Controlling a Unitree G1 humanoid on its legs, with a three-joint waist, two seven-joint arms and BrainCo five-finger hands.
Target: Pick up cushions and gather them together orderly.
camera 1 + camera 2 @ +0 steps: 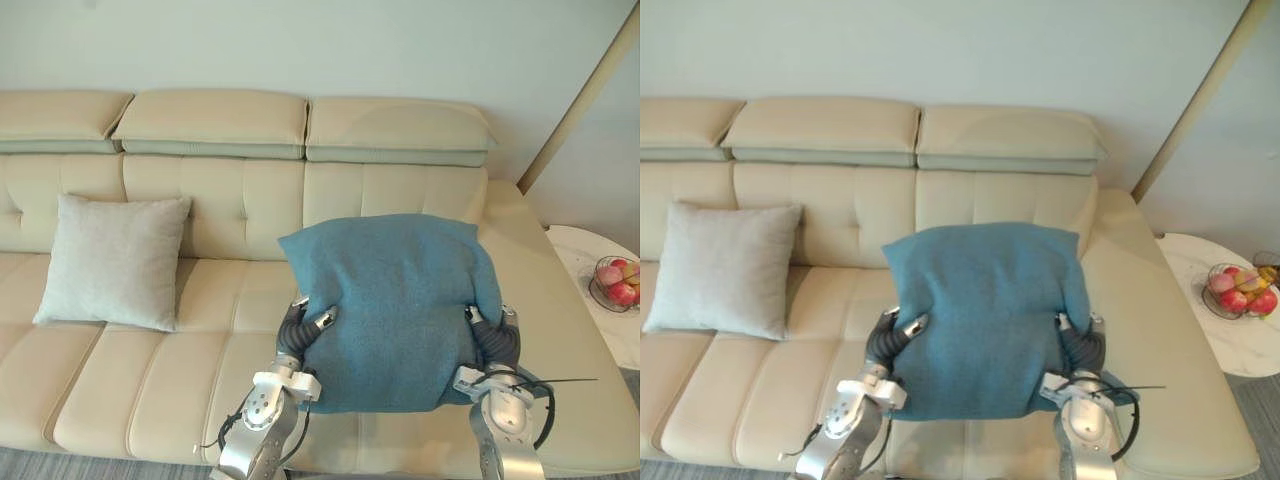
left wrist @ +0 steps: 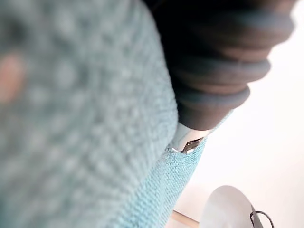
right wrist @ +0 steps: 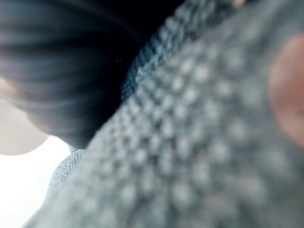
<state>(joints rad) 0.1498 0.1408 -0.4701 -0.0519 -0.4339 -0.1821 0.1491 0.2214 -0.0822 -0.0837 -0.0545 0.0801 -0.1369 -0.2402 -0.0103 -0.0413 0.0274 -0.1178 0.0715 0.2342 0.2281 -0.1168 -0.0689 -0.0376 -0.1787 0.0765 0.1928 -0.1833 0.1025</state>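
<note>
— Where's the blue cushion?
— Held up over the cream sofa, soft and puffy. The left hand pinches its 8 o'clock edge and the right hand its 4 o'clock edge.
— And the grey cushion?
— Leaning on the sofa back at 9 o'clock. A fruit bowl sits on the white side table at 3 o'clock.

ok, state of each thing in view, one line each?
blue cushion: held up between both hands, over the sofa seat
grey cushion: upright, leaning on the backrest, no hand on it, apart from the blue one
left hand: at the blue cushion's left edge, grip hidden
right hand: at its right edge, grip hidden
fruit bowl: upright on the side table, fruit inside
</note>
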